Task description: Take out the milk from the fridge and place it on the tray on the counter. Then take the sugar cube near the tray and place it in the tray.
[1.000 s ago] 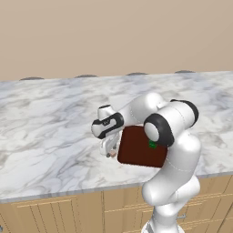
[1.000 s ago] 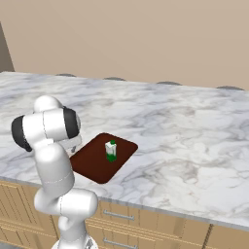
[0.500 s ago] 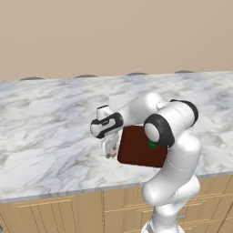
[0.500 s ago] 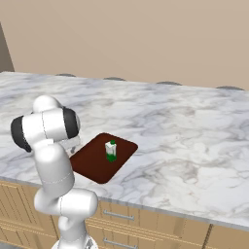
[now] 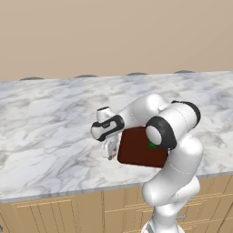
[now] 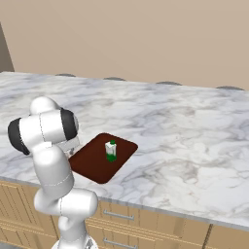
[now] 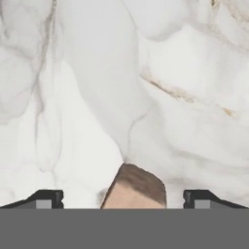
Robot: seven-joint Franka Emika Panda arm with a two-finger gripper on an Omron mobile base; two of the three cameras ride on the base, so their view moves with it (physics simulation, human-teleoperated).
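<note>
The jaws stood wide open in the hand view, one dark fingertip (image 7: 46, 198) low on the left and the other low on the right, with the sugar cube (image 7: 135, 188) sitting between them on the marble and touching neither one as far as I could see. The gripper (image 7: 124, 199) pointed straight down at the counter (image 7: 97, 73), so all you got behind the cube was pale veined stone. From the left base view the gripper (image 5: 110, 148) hung low over the counter (image 5: 50, 132) just left of the tray (image 5: 139, 148), right by its left edge, and the cube itself was too small or too hidden under the hand to pick out there. The tray lay near the front edge of the counter, and the arm's elbow covered its right part in that view. The right base view was clearer on the rest: the milk (image 6: 111, 151) stood upright on the tray (image 6: 95, 163), towards its far right side, well inside the rim. Compared with half a second and a second before, honestly almost nothing was different: the arm was in the same bent pose, the hand was at the same spot beside the tray, and the milk and tray hadn't shifted at all. If the hand dropped any lower, I couldn't tell from the base views.
</note>
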